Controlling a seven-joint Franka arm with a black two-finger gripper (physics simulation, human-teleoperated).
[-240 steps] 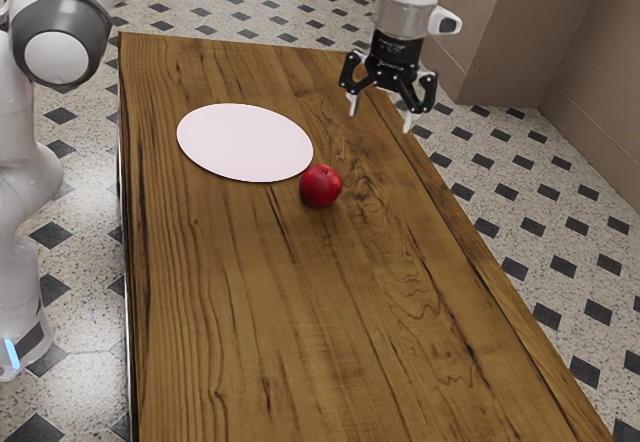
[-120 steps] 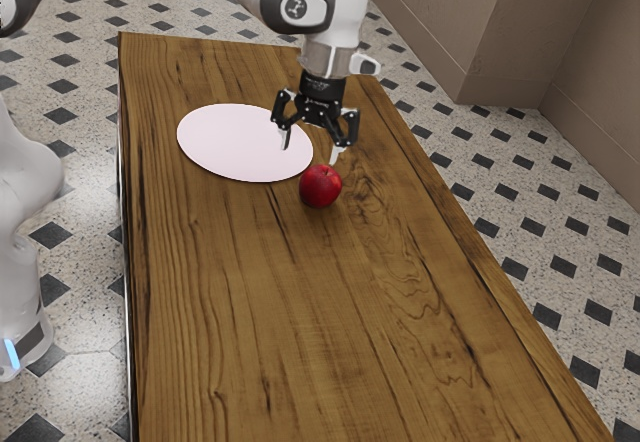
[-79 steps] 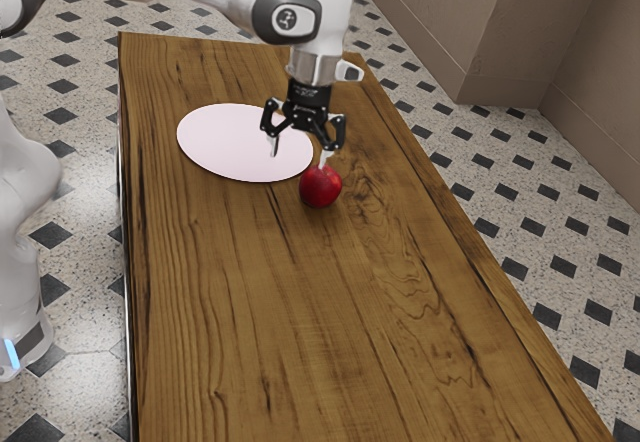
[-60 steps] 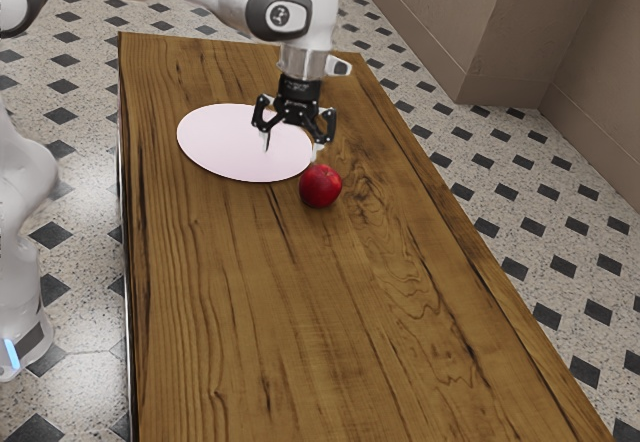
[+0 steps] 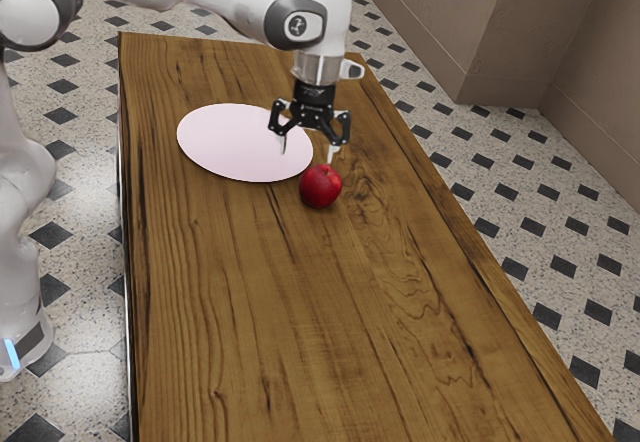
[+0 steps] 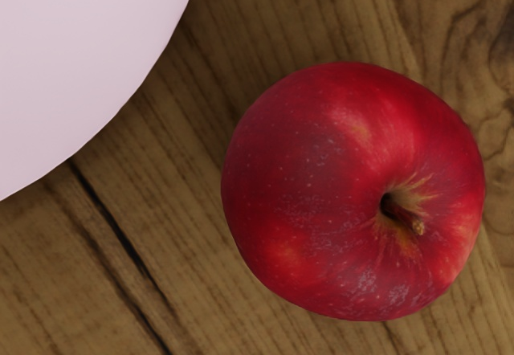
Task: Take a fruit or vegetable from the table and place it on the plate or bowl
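Apple (image 5: 320, 185) sits on open wood of the table (image 5: 300, 322), with free room above it and on the sides away from the plate (image 5: 240, 140). The plate rim lies just beside it across a narrow strip of wood, flat and low. The gripper (image 5: 308, 146) hangs spread just above, with clear air below.
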